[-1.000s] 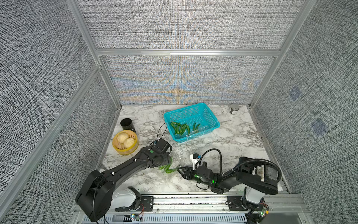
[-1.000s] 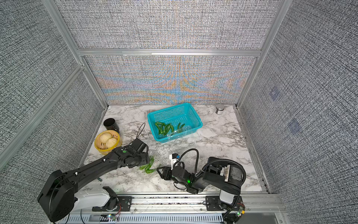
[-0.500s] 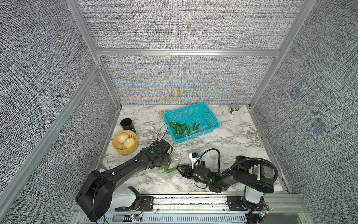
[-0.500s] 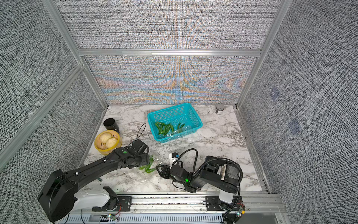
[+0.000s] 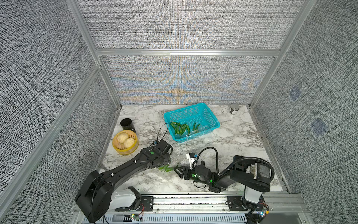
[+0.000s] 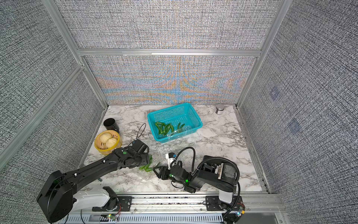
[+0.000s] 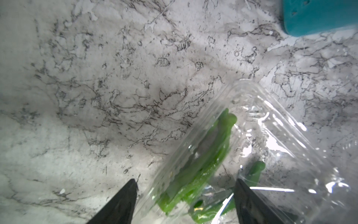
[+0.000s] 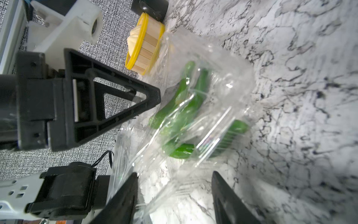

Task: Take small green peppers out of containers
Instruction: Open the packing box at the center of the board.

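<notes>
On the robot's side of the teal basket [image 5: 212,115], a clear clamshell container [image 8: 228,81] lies with small green peppers [image 8: 182,120] inside. The left gripper [image 7: 185,180] straddles it, jaws wide; whether it squeezes is unclear. The right gripper [image 8: 174,173] is released, one finger against the container's loose plastic edge.

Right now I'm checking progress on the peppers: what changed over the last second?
The right tool crept toward the clear container of green peppers, jaws apart at the plastic's edge. The left tool, straddling that container, the teal basket and the steamer stayed put.
</notes>
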Controlling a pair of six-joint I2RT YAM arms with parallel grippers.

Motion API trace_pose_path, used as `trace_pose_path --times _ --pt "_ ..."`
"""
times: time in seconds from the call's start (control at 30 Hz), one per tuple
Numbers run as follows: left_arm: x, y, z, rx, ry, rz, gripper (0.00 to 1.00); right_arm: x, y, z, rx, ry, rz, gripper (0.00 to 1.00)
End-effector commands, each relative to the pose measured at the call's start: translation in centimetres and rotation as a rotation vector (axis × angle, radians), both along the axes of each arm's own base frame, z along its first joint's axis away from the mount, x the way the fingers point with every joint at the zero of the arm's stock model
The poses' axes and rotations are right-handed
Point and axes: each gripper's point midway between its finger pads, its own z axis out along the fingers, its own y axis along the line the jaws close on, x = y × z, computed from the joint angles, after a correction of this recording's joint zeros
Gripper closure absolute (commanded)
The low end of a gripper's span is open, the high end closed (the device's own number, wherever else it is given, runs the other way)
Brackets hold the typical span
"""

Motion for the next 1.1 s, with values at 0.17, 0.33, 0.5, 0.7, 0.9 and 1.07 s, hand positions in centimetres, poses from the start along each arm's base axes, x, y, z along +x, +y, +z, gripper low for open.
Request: trace_pose_path --times 0.17,0.33,0.5,0.7,0.9,1.07 --pt "-0.8 -0.4 1.1 -0.011 -0.004 -0.079 0.20 0.9 -0.4 1.1 0.005 -0.023 -0.043 0.49" --pt "-1.1 -1.0 2.1 -0.020 -0.036 -0.139 0.15 1.3 -0.2 0.8 0.001 -0.020 -0.036 0.68" --pt "-1.4 -1.4 1.7 -0.026 -0.037 -0.167 0.14 1.4 -0.2 0.5 -0.005 -0.009 -0.033 0.78" --pt "-1.4 -2.1 0.8 -0.050 -0.033 -0.181 0.15 1.3 0.8 0.8 -0.014 -0.009 0.008 0.81" --pt "-1.2 -2.5 1.6 -0.056 -0.068 -0.212 0.15 1.4 0.8 0.5 -0.028 0.004 0.005 0.95" --pt "-1.0 -2.4 2.4 -0.038 -0.092 -0.228 0.14 1.3 0.5 0.3 -0.038 0.009 0.004 0.96"
